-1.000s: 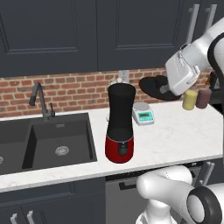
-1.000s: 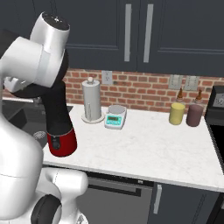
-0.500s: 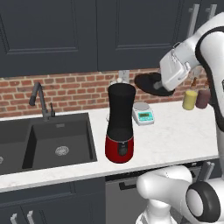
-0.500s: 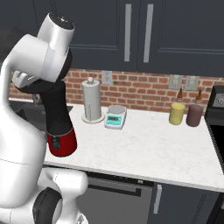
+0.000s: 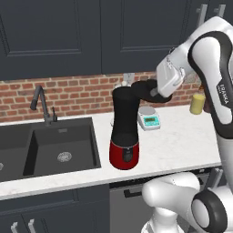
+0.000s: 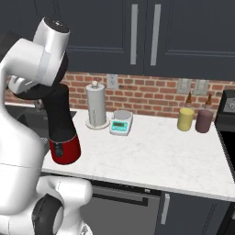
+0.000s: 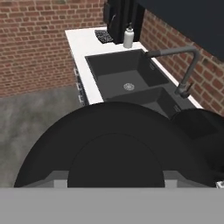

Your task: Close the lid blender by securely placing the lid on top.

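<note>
A: Where was the blender (image 5: 124,132)?
B: On the counter (image 5: 182,145), just right of the sink (image 5: 50,145); jar was uncovered.

A: And the lid (image 5: 146,90)?
B: Held level in the air, just right of the jar's rim, at about rim height. It was seen large in the hand view (image 7: 114,153).

A: Gripper (image 5: 157,93)?
B: Clamped on the lid's centre knob. The scale (image 5: 149,119) was sat behind.
</note>
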